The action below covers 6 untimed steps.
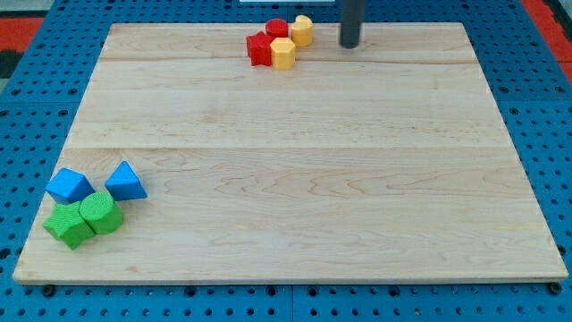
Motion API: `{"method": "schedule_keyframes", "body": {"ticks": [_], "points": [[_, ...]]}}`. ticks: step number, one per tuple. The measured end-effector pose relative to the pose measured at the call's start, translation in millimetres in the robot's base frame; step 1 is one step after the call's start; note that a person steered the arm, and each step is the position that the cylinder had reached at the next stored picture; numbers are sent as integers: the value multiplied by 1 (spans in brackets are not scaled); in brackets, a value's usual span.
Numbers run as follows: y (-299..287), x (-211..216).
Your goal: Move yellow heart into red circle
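Your tip (349,45) touches nothing; there is no hand to open. It sits at three o'clock of the yellow heart (302,29), which touches the red circle (277,29).

Only a short length of my rod shows, a smooth dark grey cylinder, plain and unmarked, with a faint sheen along one side. My tip (349,45) is blunt and slightly rounded, the same dark colour as the shaft above it.
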State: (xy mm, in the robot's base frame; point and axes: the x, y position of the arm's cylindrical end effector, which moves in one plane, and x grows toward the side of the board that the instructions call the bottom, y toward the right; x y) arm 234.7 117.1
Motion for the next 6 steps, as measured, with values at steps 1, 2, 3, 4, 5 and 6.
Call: {"method": "schedule_keyframes", "body": {"ticks": [1, 2, 3, 4, 5, 6], "points": [[20, -41], [-11, -41], [-61, -41], [-77, -41], [-86, -28], [-94, -7]]}}
